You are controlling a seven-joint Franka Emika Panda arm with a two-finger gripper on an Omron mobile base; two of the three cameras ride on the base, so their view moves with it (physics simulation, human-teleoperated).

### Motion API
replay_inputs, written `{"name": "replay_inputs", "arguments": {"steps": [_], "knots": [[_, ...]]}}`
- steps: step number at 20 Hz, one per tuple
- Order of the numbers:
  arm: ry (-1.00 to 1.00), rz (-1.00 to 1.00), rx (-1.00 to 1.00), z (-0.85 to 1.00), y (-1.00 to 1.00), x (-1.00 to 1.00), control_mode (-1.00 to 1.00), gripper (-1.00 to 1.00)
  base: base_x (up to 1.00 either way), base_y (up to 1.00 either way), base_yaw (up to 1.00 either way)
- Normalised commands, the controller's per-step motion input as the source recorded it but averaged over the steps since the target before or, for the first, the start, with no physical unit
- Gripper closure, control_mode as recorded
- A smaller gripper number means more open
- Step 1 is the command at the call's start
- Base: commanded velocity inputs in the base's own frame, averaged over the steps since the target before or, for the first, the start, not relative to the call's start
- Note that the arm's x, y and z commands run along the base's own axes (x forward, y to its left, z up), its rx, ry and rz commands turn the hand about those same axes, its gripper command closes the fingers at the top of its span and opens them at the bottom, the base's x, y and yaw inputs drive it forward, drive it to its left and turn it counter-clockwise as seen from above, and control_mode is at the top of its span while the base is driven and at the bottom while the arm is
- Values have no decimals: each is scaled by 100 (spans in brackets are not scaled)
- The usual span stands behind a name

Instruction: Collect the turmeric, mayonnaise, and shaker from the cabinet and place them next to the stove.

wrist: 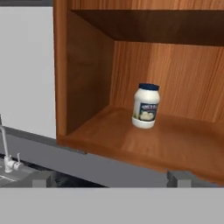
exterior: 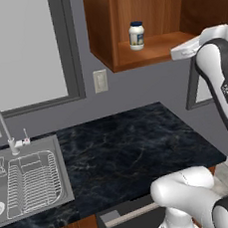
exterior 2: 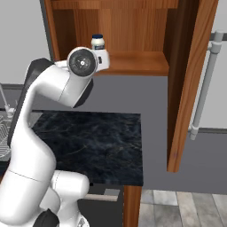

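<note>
The mayonnaise (wrist: 145, 106), a squat white jar with a dark blue lid, stands upright on the shelf floor of the open wooden cabinet (wrist: 83, 92), towards its left side. It also shows on that shelf as the jar (exterior: 136, 35) and, half behind my wrist, as the jar (exterior 2: 98, 42). My gripper (wrist: 110, 178) hangs in front of the cabinet's lower edge, level with the shelf and short of the jar. It is open, its fingertips (wrist: 41, 178) wide apart with nothing between them. The turmeric, the shaker and the stove are out of view.
Below the cabinet runs a black marble counter (exterior: 124, 145), with a steel sink (exterior: 61, 164), a dish rack (exterior: 28, 183) and a faucet (exterior: 2, 128) at its left. The cabinet's open door (exterior 2: 190, 80) juts out on the right, beside a white bar handle (exterior 2: 205, 88).
</note>
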Motion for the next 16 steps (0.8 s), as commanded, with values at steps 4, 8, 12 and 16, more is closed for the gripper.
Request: {"name": "replay_inputs", "arguments": {"steps": [4,8,12,16], "knots": [[1,0,0,24,0,34,-100,-100,0,0,0],[1,0,0,11,0,44,-100,-100,0,0,0],[1,0,0,0,-5,44,-100,-100,0,0,0],[2,0,0,0,-5,46,-100,-100,0,0,0]]}}
